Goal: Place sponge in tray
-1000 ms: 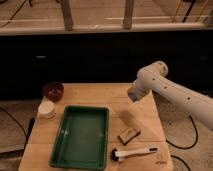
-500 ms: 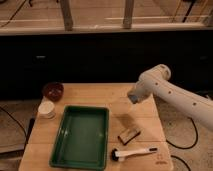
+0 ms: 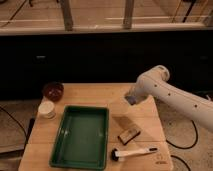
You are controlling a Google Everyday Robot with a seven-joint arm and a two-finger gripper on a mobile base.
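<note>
My gripper [image 3: 131, 98] hangs at the end of the white arm that reaches in from the right, above the back right part of the wooden table. A small blue-grey pad, the sponge [image 3: 130, 100], shows at its tip, held off the table. The dark green tray [image 3: 80, 136] lies on the table to the lower left of the gripper, and nothing is in it. The sponge is to the right of the tray's far right corner and above it, not over the tray.
A block with a light tan top and a dark base [image 3: 128, 134] lies right of the tray. A white-handled brush [image 3: 133, 152] lies near the front edge. A dark red bowl [image 3: 52, 91] and a white cup [image 3: 47, 109] stand at the back left. A dark wall runs behind the table [image 3: 95, 95].
The arm's tip with the sponge has moved slightly sideways above the table. Everything on the table has stayed in place.
</note>
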